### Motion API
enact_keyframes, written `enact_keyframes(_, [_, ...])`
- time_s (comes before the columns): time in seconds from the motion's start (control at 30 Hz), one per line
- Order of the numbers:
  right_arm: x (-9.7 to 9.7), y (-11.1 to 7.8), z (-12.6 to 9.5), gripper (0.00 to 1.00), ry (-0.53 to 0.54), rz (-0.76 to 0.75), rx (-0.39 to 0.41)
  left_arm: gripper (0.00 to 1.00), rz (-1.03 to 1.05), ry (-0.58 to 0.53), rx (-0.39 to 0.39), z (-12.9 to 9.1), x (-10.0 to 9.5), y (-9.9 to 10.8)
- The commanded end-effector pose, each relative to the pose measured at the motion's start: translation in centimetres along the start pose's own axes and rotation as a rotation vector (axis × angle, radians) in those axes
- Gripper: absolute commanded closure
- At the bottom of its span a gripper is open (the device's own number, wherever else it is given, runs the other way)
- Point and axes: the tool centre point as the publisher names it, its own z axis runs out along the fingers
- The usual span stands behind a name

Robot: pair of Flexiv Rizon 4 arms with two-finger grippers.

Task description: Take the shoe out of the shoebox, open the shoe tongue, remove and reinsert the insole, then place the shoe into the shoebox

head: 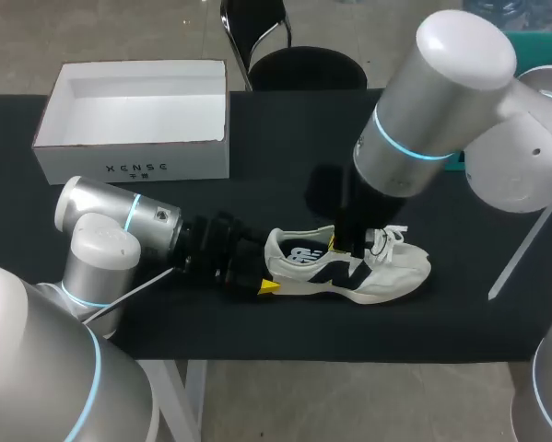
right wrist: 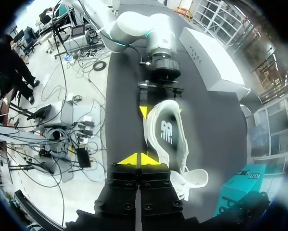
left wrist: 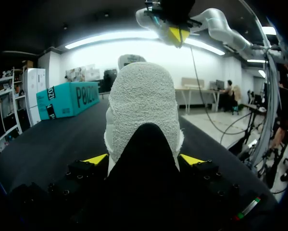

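Observation:
A white sneaker with black side marks (head: 386, 272) lies on its sole on the black table, toe to the right. My left gripper (head: 266, 272) lies low on the table at the heel. In the left wrist view the rough white heel (left wrist: 144, 106) fills the gap between its yellow tips, touching both. My right gripper (head: 342, 247) hangs over the shoe's opening, its yellow tips pressed together (right wrist: 140, 159) near the side rim; nothing shows between them. The printed insole (right wrist: 166, 132) lies inside the shoe. The tongue and laces (right wrist: 189, 179) are pushed toward the toe.
The white shoebox (head: 133, 168) stands open and empty at the table's back left, well clear of both arms. A teal box (left wrist: 67, 98) rests near the far right of the table. Bare black tabletop lies between box and shoe.

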Motion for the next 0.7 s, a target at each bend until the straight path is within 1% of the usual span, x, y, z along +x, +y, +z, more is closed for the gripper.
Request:
enact_keyframes(0.03, [-0.9,0.9,0.9,1.0,0.018,-0.007,-0.006,1.0,0.0,-0.002,-0.001,0.3,0.0,0.2])
enact_keyframes(0.17, [-1.7,1.1,1.8,1.0,0.049,-0.004,-0.029,1.0,0.0,-0.002,-0.001,0.3,0.0,0.2])
enact_keyframes(0.33, [-2.3,1.3,3.6,1.0,0.08,0.008,-0.046,1.0,0.0,-0.002,-0.001,0.3,0.0,0.2])
enact_keyframes(0.4, [-2.5,1.4,4.3,1.0,0.095,0.002,-0.036,1.0,0.0,-0.002,-0.001,0.3,0.0,0.2])
enact_keyframes(0.53, [-2.6,1.3,5.2,1.0,0.102,-0.009,0.014,1.0,0.0,-0.002,-0.001,0.3,0.0,0.2])
enact_keyframes(0.57, [-2.6,1.2,5.4,1.0,0.102,-0.005,0.035,1.0,0.0,-0.002,-0.001,0.3,0.0,0.2])
enact_keyframes(0.7, [-2.8,0.5,6.4,1.0,0.101,0.005,0.068,1.0,0.0,-0.002,-0.001,0.3,0.0,0.2])
